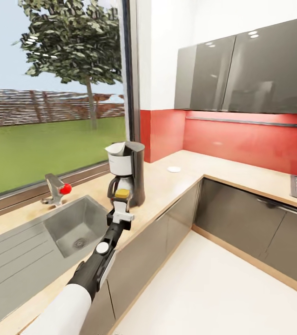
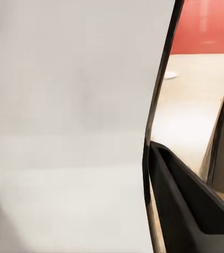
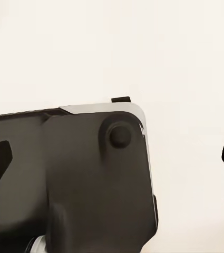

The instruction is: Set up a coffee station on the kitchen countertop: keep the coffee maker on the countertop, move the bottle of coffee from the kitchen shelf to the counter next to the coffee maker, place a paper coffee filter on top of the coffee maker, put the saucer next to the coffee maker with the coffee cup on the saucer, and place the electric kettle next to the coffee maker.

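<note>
left hand point(image 1: 122, 197) gripping bottle of coffee point(image 1: 122, 192), saucer point(image 2: 169, 75)

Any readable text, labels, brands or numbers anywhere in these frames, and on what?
None can be read.
The bottle of coffee held by the left gripper in front of the coffee maker: its label face fills the left wrist view as blank white.
The coffee maker bears no visible brand or markings.

My left gripper point(image 2: 69, 174) is sitting right up against a big white surface point(image 2: 64, 105), probably the bottle of coffee's label, that's taking up most of what I'm seeing. One dark finger point(image 2: 188, 203) is sticking out past its edge. Beyond it, the kitchen countertop point(image 2: 196, 95) is running off to a red backsplash point(image 2: 209, 26), with a small white round thing point(image 2: 170, 75) sitting far ahead.
</note>
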Available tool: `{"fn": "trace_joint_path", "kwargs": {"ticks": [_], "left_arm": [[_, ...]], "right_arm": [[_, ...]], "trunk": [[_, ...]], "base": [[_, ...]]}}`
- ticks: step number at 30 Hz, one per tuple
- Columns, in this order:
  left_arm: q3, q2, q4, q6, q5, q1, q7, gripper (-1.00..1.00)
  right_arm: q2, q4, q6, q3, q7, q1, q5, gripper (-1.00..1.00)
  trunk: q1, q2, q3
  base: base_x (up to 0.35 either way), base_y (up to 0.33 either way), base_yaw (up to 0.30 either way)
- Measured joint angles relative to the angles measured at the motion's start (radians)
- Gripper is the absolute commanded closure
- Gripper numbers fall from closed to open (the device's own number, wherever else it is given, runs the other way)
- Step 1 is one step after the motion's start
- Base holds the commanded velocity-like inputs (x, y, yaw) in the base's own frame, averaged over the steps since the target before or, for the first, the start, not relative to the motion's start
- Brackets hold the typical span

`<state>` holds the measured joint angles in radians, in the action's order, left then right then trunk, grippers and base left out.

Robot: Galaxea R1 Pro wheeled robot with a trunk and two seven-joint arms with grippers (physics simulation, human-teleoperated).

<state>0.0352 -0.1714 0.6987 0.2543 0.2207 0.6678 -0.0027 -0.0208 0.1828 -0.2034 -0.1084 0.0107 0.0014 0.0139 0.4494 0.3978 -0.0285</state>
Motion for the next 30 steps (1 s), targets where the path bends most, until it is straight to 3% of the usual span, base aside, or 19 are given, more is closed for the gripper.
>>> {"fn": "trace_joint_path", "kwargs": {"ticks": [5, 14, 22, 30], "left_arm": [[0.001, -0.001, -0.003, 0.002, 0.0, -0.002, 0.0, 1.0], [0.002, -0.001, -0.002, 0.002, 0.0, -0.02, 0.0, 1.0], [0.002, -0.001, -0.004, 0.002, -0.001, -0.025, 0.0, 1.0], [0.002, 0.003, -0.023, 0.003, -0.05, -0.054, -0.001, 1.0]], "right_arm": [[0.0, 0.0, 0.0, 0.0, 0.0, 0.0, 0.0, -1.0], [0.0, 0.0, 0.0, 0.001, 0.0, 0.0, 0.0, -1.0], [0.001, 0.0, 0.0, 0.0, 0.0, 0.0, 0.0, -1.0], [0.007, 0.0, 0.0, 0.003, -0.003, 0.0, -0.003, -1.0]], "trunk": [[0.0, 0.0, 0.0], [0.0, 0.0, 0.0], [0.0, 0.0, 0.0], [0.0, 0.0, 0.0]], "base": [[0.046, 0.0, 0.053], [0.292, -0.08, 0.002], [0.081, -0.022, 0.15], [0.001, 0.0, 0.007]]}}
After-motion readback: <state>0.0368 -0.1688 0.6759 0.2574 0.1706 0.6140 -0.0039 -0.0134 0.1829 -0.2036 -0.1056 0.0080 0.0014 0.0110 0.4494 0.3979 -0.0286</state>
